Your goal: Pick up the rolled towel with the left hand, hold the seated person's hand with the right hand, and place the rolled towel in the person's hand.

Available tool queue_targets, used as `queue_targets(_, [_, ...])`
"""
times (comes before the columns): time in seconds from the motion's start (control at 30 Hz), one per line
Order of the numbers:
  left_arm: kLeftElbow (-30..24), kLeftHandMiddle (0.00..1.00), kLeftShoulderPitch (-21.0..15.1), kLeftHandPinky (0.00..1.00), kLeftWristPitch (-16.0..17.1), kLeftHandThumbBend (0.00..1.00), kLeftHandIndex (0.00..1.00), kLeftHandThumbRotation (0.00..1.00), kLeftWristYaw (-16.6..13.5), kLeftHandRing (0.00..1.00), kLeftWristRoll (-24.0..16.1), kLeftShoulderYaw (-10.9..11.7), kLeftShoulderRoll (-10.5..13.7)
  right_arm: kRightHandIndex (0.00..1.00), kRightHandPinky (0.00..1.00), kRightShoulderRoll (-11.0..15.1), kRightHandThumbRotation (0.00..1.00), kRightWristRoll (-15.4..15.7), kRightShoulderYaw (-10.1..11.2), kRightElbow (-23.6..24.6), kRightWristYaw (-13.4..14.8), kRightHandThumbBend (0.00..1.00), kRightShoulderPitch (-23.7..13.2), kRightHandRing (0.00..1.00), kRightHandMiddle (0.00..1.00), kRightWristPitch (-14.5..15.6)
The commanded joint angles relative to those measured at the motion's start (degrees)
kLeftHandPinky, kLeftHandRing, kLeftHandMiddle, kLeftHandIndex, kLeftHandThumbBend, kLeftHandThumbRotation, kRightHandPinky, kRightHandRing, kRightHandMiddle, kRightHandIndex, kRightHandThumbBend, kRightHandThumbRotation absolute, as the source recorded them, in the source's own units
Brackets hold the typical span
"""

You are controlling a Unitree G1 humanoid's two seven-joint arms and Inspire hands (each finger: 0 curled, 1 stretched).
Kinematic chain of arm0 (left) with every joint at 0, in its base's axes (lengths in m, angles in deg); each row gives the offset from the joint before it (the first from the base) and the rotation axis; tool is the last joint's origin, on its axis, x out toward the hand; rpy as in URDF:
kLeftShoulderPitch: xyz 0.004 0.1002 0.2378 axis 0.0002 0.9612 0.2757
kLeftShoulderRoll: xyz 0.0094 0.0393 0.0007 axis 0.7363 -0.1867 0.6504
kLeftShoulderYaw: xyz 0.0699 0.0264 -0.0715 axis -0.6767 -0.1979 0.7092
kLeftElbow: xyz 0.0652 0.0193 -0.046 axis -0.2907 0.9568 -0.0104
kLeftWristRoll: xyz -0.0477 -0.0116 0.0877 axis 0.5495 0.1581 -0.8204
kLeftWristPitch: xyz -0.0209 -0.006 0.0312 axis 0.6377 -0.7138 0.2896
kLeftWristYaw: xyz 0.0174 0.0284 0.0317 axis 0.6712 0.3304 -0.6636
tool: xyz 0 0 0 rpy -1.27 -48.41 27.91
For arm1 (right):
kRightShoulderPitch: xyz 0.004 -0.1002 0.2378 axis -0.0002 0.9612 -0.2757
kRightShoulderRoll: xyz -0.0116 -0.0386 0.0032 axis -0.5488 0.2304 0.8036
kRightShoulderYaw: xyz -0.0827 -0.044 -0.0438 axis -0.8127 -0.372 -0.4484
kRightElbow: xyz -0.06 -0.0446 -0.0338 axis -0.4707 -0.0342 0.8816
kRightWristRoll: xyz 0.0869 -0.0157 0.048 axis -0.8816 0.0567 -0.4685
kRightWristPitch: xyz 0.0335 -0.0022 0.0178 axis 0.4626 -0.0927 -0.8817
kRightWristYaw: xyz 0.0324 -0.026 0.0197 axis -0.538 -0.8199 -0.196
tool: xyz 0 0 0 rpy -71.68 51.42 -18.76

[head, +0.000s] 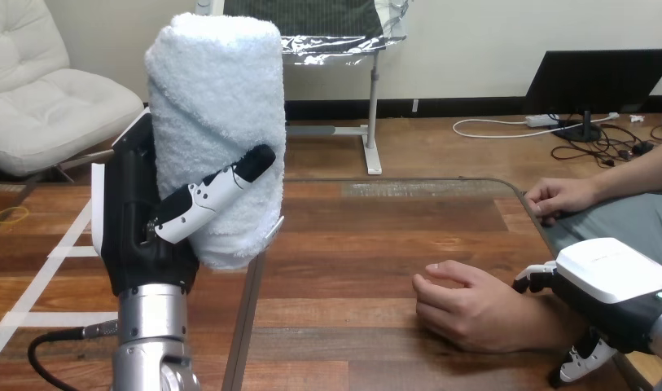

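White terry cloth marks the rolled towel, which stands upright at the view's left, lifted clear of the wooden table. The left hand grips it from behind and from the left side. One of its black-and-white fingers is curled slantwise across the towel's front, so the hand is closed firmly on the roll. Further right, the person's hand rests on the table, its fingers loosely curled and pointing left, well apart from the towel. Beyond it, at the table's right edge, the person's other hand rests loosely curled at their leg. At the lower right, the right hand sits over the person's wrist. A fingertip shows on the far side of the wrist and another digit on the near side. It seems to be clasped round the wrist, though its white shell hides most of the contact.
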Motion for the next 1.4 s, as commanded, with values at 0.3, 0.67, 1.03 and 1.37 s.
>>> queue_targets(0.3, [-3.3, 0.35, -3.5, 0.22, 1.6, 0.47, 0.38, 0.0, 1.1, 0.28, 0.5, 0.5, -0.5, 0.73, 0.66, -0.6, 0.13, 1.2, -3.8, -5.8, 2.8, 0.99, -4.5, 0.72, 0.73, 2.7])
queue_targets(0.67, [-3.4, 0.35, -3.4, 0.22, 1.5, 0.48, 0.38, 0.0, 1.0, 0.28, 0.3, 0.7, -0.6, 0.67, 0.55, -0.4, 0.11, 0.6, -5.3, -7.9, 3.6, 0.98, -5.9, 0.62, 0.65, 3.4])
queue_targets(1.03, [-3.6, 0.34, -3.4, 0.22, 1.4, 0.48, 0.38, 0.0, 0.8, 0.28, 0.6, 0.9, -0.7, 0.63, 0.47, -0.6, 0.08, 0.7, -6.7, -8.8, 1.4, 0.95, -7.1, 0.56, 0.61, 6.4])
queue_targets(1.37, [-3.5, 0.34, -3.4, 0.22, 1.5, 0.48, 0.38, 0.0, 0.9, 0.27, 0.5, 1.1, -0.6, 0.6, 0.41, -0.3, 0.08, 0.3, -7.8, -9.6, -1.0, 0.92, -8.1, 0.51, 0.58, 8.1])
